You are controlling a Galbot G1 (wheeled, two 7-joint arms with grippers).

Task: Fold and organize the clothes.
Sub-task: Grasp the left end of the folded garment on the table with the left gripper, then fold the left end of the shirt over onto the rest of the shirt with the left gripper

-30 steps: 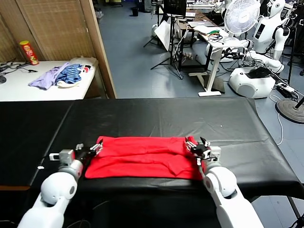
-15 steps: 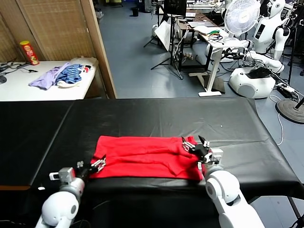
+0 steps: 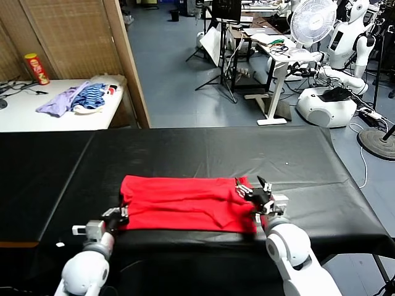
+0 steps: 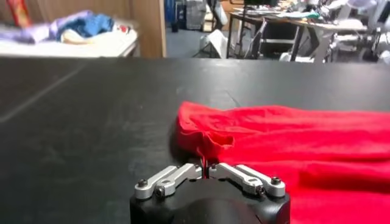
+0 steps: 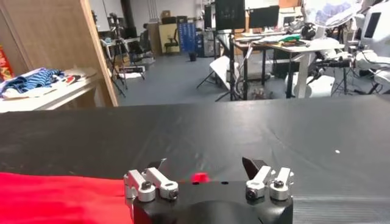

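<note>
The clothes are one bright red T-shirt (image 3: 185,203) lying flat in a wide strip on the black table (image 3: 203,151), close to its front edge. My left gripper (image 3: 118,216) is at the shirt's near left corner. In the left wrist view the left gripper (image 4: 205,167) is shut with a thin fold of the red T-shirt (image 4: 286,140) pinched between its tips. My right gripper (image 3: 253,189) hovers over the shirt's right end and stands open. In the right wrist view the right gripper (image 5: 204,165) holds nothing, and a strip of red T-shirt (image 5: 55,195) shows beside it.
A white side table (image 3: 37,114) at the far left carries a lilac garment (image 3: 55,102), a blue-striped garment (image 3: 92,95) and a red can (image 3: 38,68). A wooden partition (image 3: 126,61) stands behind it. Desks, a fan (image 3: 315,21) and other robots fill the room beyond.
My left gripper drew back from the shirt's left edge toward the front edge of the table and shut on the near left corner. The right gripper stayed open and hardly moved.
</note>
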